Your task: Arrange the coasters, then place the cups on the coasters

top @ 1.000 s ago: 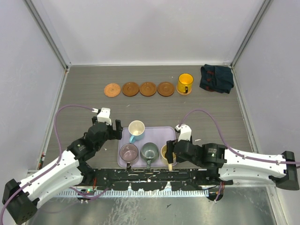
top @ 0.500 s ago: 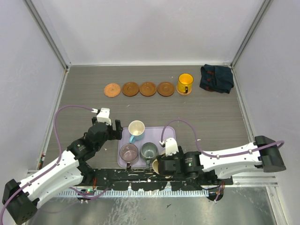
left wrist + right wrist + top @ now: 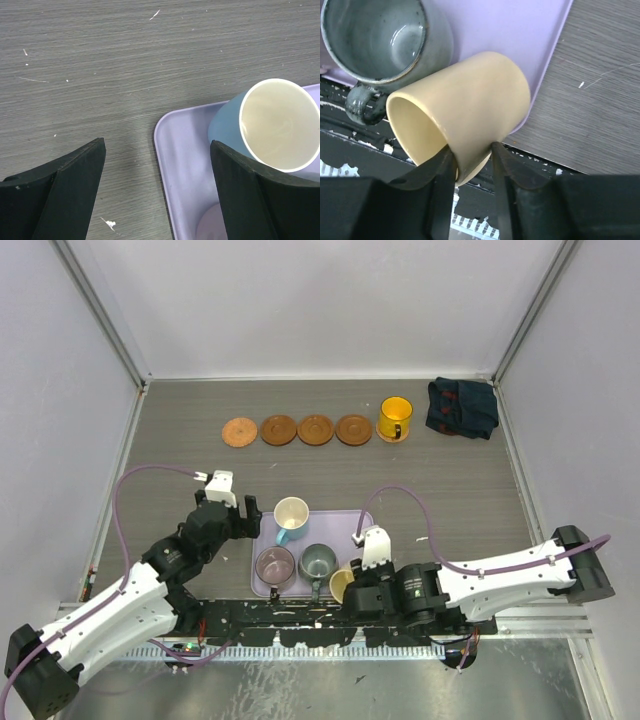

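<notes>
Coasters (image 3: 315, 429): 5 are found laid in a straight row across the 12 o'clock part of the table (image 3: 450, 490), close together. This part of the task is judged complete. The coaster at the 3 o'clock end of the row is occupied by the orange-yellow cup (image 3: 395, 418), which stands upright. 1 cup of 5 is therefore counted as placed, and 4 coasters are left bare.

The other 4 cups are located at the lavender tray (image 3: 345, 525), at 6 o'clock on the table. The light blue cup (image 3: 291, 515) is seen at its 11 o'clock corner. The mauve cup (image 3: 274, 565) and the grey-green cup (image 3: 319, 562) are set along its 6 o'clock edge. The cream cup (image 3: 470, 100) is tipped on its side at the 5 o'clock corner, just beside the grey-green cup and partly overhanging the tray rim.

Right tool (image 3: 471, 150): clenched on the lower side of the cream cup. Whether the handle is the part pinched cannot be told, as it is hidden.

Left tool (image 3: 157, 145): released, jaws wide, nothing grasped. It is held over the tray's 11 o'clock corner beside the light blue cup.

A dark blue cloth (image 3: 462, 407) is noted at 1 o'clock, past the orange-yellow cup.

Outstanding: 4 cups are to be carried to the 4 bare coasters. The cream cup is judged to be the one in hand.
</notes>
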You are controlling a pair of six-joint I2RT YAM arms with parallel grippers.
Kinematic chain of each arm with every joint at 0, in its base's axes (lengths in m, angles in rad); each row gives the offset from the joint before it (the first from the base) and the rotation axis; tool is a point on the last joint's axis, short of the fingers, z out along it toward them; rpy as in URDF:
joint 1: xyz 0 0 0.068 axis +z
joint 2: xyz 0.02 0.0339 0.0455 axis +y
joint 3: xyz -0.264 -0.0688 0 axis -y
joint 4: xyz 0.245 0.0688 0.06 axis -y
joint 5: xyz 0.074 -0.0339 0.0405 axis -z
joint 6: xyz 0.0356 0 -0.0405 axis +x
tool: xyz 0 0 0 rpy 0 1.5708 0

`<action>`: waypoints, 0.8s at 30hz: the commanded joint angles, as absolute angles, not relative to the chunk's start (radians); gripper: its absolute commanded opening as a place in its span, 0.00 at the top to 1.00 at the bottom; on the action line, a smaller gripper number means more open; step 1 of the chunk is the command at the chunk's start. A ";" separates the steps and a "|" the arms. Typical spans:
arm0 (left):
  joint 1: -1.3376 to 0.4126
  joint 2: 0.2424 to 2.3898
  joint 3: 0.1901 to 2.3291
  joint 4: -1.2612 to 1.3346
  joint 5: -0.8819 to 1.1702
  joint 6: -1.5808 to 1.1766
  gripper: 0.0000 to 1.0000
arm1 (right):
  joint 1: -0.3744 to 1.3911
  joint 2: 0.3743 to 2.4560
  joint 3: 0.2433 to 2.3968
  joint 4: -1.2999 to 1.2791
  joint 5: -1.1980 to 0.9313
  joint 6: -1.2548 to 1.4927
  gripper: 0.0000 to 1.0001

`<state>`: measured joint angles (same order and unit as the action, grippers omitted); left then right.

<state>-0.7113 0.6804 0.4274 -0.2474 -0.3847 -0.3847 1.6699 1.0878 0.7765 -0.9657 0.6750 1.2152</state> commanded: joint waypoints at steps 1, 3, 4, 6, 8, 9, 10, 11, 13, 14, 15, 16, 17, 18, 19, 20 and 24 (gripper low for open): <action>-0.708 0.676 0.430 -0.220 -0.379 -0.396 0.13 | 1.674 1.030 0.796 -1.026 0.772 1.331 0.68; -0.708 0.684 0.431 -0.213 -0.375 -0.396 0.13 | 1.674 1.017 0.795 -1.049 0.782 1.354 0.76; -0.708 0.688 0.432 -0.209 -0.372 -0.396 0.13 | 1.674 1.013 0.794 -1.064 0.791 1.371 0.82; -0.708 0.699 0.434 -0.202 -0.370 -0.396 0.13 | 1.674 1.010 0.797 -1.092 0.814 1.400 0.87; -0.709 0.709 0.437 -0.198 -0.368 -0.396 0.13 | 1.674 1.011 0.802 -1.107 0.837 1.408 0.87; -0.709 0.713 0.438 -0.196 -0.368 -0.396 0.13 | 1.674 1.012 0.806 -1.112 0.850 1.412 0.87; -0.707 0.716 0.439 -0.196 -0.366 -0.396 0.13 | 1.674 1.015 0.810 -1.117 0.861 1.415 0.87; -0.708 0.718 0.439 -0.195 -0.366 -0.396 0.13 | 1.674 1.018 0.812 -1.120 0.871 1.420 0.86; -0.709 0.719 0.439 -0.194 -0.366 -0.395 0.13 | 1.672 1.025 0.816 -1.127 0.888 1.427 0.86; -0.708 0.719 0.439 -0.195 -0.365 -0.394 0.13 | 1.672 1.027 0.815 -1.129 0.894 1.432 0.86; -0.708 0.718 0.438 -0.195 -0.366 -0.395 0.13 | 1.672 1.029 0.815 -1.132 0.900 1.439 0.86; -0.709 0.718 0.436 -0.194 -0.366 -0.393 0.13 | 1.672 1.032 0.816 -1.136 0.906 1.445 0.87; -0.708 0.718 0.435 -0.192 -0.365 -0.393 0.13 | 1.672 1.033 0.818 -1.138 0.913 1.453 0.87; -0.708 0.719 0.435 -0.192 -0.366 -0.393 0.14 | 1.671 1.037 0.820 -1.140 0.919 1.456 0.87; -0.707 0.719 0.434 -0.190 -0.367 -0.394 0.13 | 1.668 1.043 0.825 -1.143 0.926 1.460 0.87; -0.709 0.719 0.433 -0.189 -0.366 -0.394 0.13 | 1.662 1.050 0.831 -1.144 0.929 1.460 0.88; -0.707 0.725 0.421 -0.171 -0.363 -0.395 0.13 | 1.579 1.100 0.857 -1.121 0.904 1.381 0.89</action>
